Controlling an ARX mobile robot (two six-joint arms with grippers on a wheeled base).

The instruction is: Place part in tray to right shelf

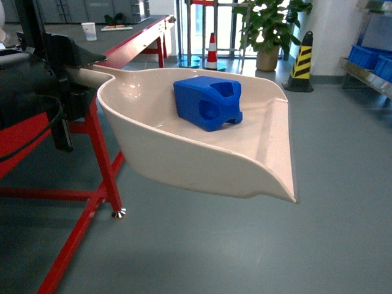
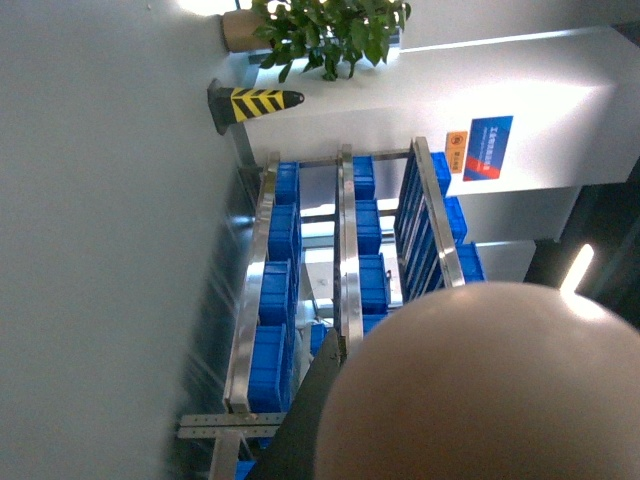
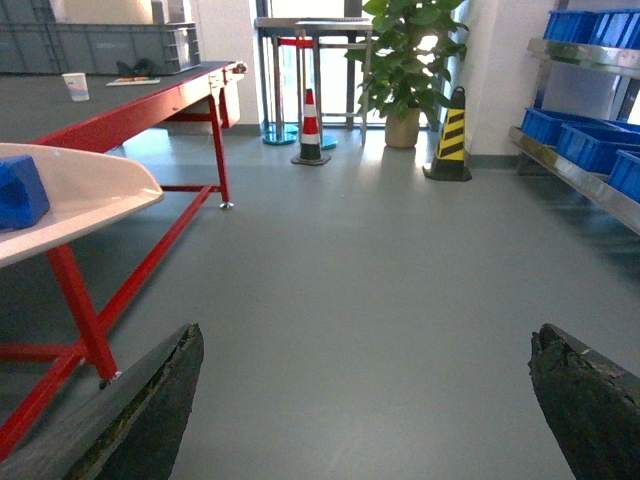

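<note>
Only the left wrist view shows the whole shelf (image 2: 340,290) with its blue crates (image 2: 270,350), behind the tray's rounded underside (image 2: 490,390). The head view shows one tray (image 1: 184,153) held in the air right of the red table (image 1: 98,190), its handle in the left claw (image 1: 64,61), clamped. One part (image 1: 208,101) lies inside. The right claw (image 3: 365,400) hangs spread over the floor (image 3: 350,270), empty.
</note>
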